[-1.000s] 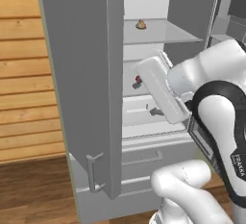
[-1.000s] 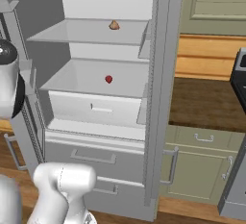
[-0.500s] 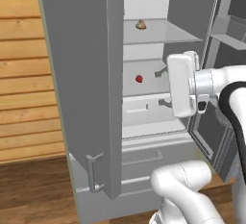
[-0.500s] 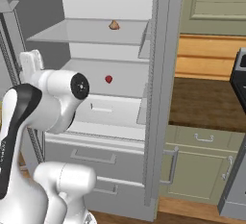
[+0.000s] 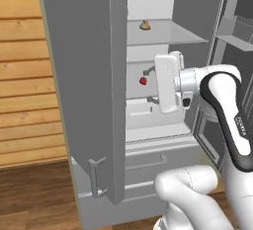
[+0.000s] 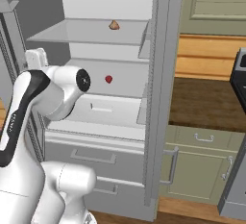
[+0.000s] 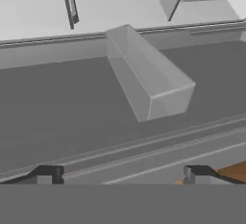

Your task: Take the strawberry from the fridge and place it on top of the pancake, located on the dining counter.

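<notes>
The fridge [image 5: 84, 76] stands with both doors open. The strawberry [image 5: 143, 81], a tiny red piece, lies on the middle shelf above the pale inner drawer, and is also seen in the right base view [image 6: 108, 79]. My gripper [image 5: 150, 85] hangs open in front of that shelf and points left. One dark finger sits above the berry's level and one below, with nothing between them. In the hand view the gripper [image 7: 122, 175] faces a grey inner door wall with a door bin [image 7: 149, 88]. The pancake and the dining counter are out of view.
A small tan-brown lumpy item [image 5: 145, 25] sits on the upper shelf. Two lower drawers [image 6: 93, 158] are closed. The right door's bins [image 5: 237, 31] jut out beside my arm. A wooden countertop [image 6: 206, 98] over green cabinets [image 6: 202, 160] lies right of the fridge.
The arm has swung in front of the fridge opening and the hand has turned, so its fingers now point left beside the strawberry. The jaws have stayed open.
</notes>
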Controlling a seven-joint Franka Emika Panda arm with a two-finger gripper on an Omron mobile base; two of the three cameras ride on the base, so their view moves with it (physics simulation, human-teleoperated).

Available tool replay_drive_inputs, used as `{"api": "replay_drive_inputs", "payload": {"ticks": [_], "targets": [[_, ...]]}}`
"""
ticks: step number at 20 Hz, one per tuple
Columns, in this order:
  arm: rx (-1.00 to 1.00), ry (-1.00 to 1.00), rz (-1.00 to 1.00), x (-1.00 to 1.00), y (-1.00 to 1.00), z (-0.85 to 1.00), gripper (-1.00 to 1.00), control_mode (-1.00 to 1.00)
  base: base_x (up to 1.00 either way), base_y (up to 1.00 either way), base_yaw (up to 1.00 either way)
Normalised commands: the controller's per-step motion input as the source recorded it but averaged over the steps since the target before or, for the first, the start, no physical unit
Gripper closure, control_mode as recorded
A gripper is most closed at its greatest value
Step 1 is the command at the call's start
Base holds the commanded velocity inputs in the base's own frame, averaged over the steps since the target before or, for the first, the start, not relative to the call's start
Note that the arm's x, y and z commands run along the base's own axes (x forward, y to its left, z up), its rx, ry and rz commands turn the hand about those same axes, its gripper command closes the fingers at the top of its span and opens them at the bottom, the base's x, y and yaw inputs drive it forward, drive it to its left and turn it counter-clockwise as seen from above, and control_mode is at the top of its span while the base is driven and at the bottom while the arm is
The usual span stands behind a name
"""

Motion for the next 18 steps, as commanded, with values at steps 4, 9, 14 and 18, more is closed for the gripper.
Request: {"api": "replay_drive_inputs", "payload": {"ticks": [4, 9, 14, 18], "targets": [[-0.02, 0.0, 0.03, 0.03, 0.67, 0.0, -1.0, -1.0, 0.0, 0.0, 0.0], [0.0, 0.0, 0.01, 0.07, 0.47, 0.0, -1.0, -1.0, 0.0, 0.0, 0.0], [0.0, 0.0, 0.04, -0.01, 0.49, -0.02, -1.0, -1.0, 0.0, 0.0, 0.0], [-0.01, 0.03, 0.08, -0.08, 0.57, -0.06, -1.0, -1.0, 0.0, 0.0, 0.0]]}}
